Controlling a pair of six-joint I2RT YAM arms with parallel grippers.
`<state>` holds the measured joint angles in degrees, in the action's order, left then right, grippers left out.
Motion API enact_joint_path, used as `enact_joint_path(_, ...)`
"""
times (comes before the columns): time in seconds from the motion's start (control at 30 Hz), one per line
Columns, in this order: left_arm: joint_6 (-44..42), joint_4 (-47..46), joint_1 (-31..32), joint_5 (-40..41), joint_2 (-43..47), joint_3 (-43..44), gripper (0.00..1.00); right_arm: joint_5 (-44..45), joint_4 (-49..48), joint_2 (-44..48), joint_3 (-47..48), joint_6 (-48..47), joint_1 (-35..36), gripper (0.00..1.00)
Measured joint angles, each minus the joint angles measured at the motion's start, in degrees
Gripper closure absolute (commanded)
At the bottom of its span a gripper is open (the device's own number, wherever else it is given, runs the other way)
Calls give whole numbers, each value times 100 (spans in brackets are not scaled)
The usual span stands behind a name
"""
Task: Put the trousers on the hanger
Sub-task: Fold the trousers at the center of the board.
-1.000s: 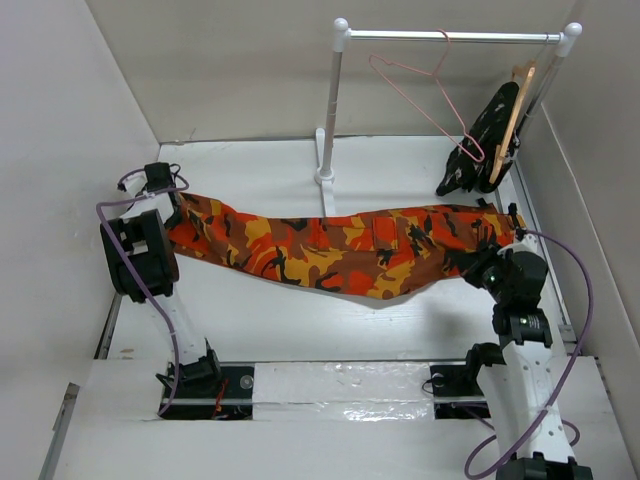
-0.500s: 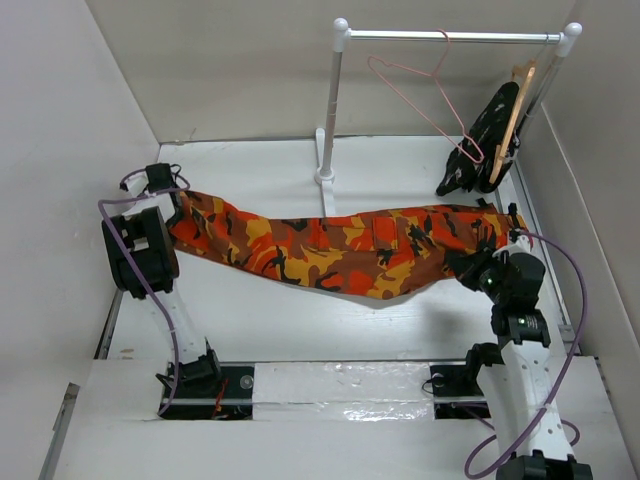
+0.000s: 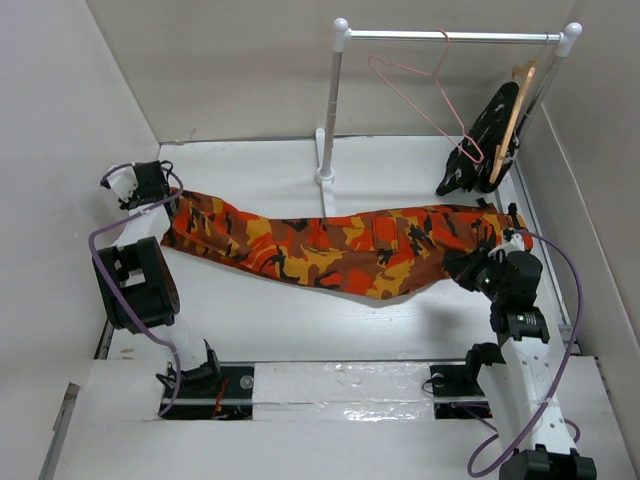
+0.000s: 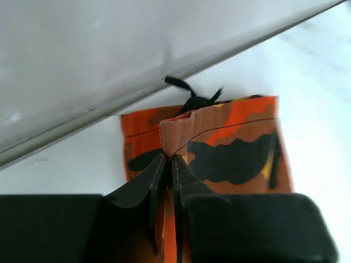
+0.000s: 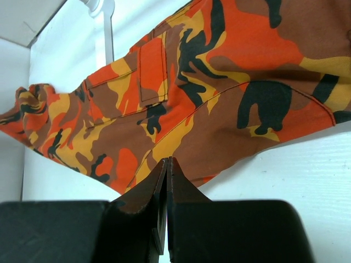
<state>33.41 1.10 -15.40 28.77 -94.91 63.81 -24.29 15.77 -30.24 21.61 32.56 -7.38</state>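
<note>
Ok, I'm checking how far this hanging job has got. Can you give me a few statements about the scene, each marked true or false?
1. The left gripper is shut on a fold of the trousers. True.
2. The trousers hang on the pink hanger. False: they lie stretched along the table with one end in the left gripper, and the pink hanger is bare.
3. The pink hanger hangs by its hook from the rail. True.
4. The wooden hanger carries nothing. False: a black garment hangs on it at the rail's right end.
</note>
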Motion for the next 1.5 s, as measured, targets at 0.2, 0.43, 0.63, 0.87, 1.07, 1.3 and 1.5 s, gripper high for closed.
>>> enact_joint_path(0.2, 63, 387, -28, 153, -763, 22, 70, -35, -48, 0, -2, -2, 33, 94)
enact_joint_path(0.43, 173, 691, -94, 398, -898, 74, 42, 28, -81, -7, -2, 11, 74, 81)
enact_joint_path(0.63, 140, 737, -118, 439, -997, 142, 28, 509, -15, -68, -2, 155, 74, 39)
enact_joint_path(0.87, 98, 809, -103, 284, -1475, 448, 33, 1379, 267, -92, -2, 498, 74, 39)
enact_joint_path(1.07, 90, 782, -76, 129, -1510, 487, 39, 1766, 26, -702, -129, 909, 74, 39)
enact_joint_path(1.3, 59, 706, -4, 50, -1609, 597, 43, 2063, -308, -2096, -382, 1360, -238, 46)
enact_joint_path(1.5, 55, 595, -4, -107, -1672, 649, 62, 2223, -1150, -2927, -315, 1606, -673, 47)
